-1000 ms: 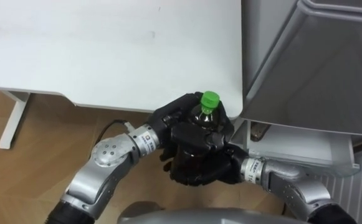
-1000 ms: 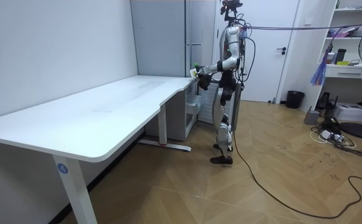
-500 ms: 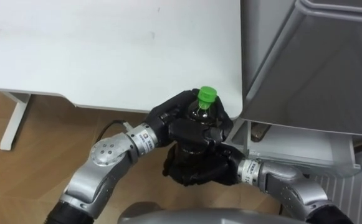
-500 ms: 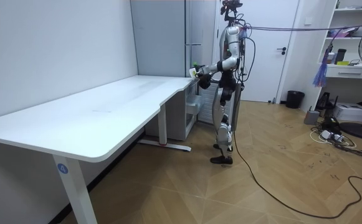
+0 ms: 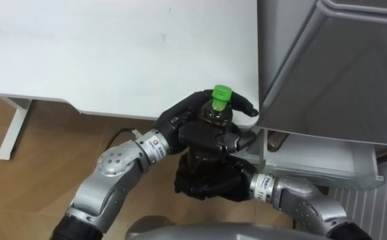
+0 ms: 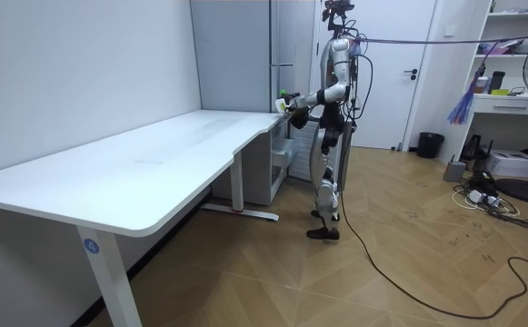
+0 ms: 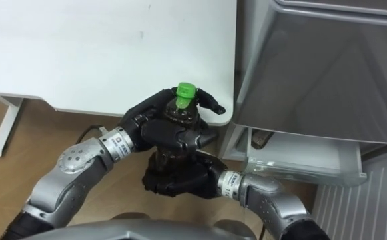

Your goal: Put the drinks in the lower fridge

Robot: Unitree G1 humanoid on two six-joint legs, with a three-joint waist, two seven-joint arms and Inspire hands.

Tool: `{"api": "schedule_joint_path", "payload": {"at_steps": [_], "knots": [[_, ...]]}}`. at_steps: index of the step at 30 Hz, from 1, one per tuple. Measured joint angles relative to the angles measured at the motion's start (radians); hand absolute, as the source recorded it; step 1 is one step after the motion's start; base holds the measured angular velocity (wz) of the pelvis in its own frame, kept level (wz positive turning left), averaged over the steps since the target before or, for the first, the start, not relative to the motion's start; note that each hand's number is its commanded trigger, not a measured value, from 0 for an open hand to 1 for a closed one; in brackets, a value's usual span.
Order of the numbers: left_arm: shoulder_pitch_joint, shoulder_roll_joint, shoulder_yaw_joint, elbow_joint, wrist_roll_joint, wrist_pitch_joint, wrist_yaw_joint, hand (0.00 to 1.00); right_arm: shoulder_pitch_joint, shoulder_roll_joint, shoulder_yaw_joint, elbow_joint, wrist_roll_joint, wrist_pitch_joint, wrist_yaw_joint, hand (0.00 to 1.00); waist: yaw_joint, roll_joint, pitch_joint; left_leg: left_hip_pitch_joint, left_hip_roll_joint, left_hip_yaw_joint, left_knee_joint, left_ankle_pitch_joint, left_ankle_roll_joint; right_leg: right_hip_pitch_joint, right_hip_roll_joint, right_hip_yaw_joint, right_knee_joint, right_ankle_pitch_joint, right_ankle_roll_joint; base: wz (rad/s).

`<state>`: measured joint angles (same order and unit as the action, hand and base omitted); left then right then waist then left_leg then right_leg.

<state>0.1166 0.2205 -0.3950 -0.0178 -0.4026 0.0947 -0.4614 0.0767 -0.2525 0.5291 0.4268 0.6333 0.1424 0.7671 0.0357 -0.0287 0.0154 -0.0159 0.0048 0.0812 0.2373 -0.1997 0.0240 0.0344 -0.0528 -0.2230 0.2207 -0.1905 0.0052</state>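
Standing at far end of white table (image 5: 113,53), beside grey fridge (image 5: 340,73), per room view. Dark bottle (image 5: 213,120) with green cap (image 5: 221,94) upright, off table, just beyond table corner and close to fridge front. Left hand (image 5: 180,121): fingers curled round bottle's upper body. Right hand (image 5: 210,183): lower, wrapped round bottle's base. Pale lower compartment (image 5: 320,160) shows under fridge's grey door, to right of bottle. Small dark item (image 5: 278,140) inside it, identity unclear.
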Motion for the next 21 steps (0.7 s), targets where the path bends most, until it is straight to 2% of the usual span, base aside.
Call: {"api": "schedule_joint_path", "payload": {"at_steps": [11,17,21], "knots": [[-0.004,-0.003,-0.005,-0.005,-0.004,0.000,0.022,0.00,-0.009,0.002,-0.005,0.013,0.001,-0.002,0.020,1.00,-0.003,0.001,-0.0002,-0.014,0.000,-0.001,0.003,0.000,0.000,-0.015,0.000,0.002,0.002,0.000,0.000,0.00],[-0.010,0.005,-0.004,-0.036,-0.007,0.000,0.046,0.00,-0.033,0.010,-0.004,0.033,0.004,-0.023,0.044,1.00,-0.005,0.001,-0.0003,-0.015,0.000,-0.001,0.002,0.000,0.000,-0.016,-0.001,0.005,0.001,0.000,0.000,0.00],[-0.010,0.005,0.001,-0.061,-0.005,0.001,0.055,0.00,-0.030,0.015,-0.021,0.028,0.003,-0.040,0.056,1.00,-0.003,0.001,-0.0006,-0.012,0.000,-0.001,0.004,0.000,0.000,-0.014,0.000,0.026,0.001,0.000,0.000,0.00]]}}
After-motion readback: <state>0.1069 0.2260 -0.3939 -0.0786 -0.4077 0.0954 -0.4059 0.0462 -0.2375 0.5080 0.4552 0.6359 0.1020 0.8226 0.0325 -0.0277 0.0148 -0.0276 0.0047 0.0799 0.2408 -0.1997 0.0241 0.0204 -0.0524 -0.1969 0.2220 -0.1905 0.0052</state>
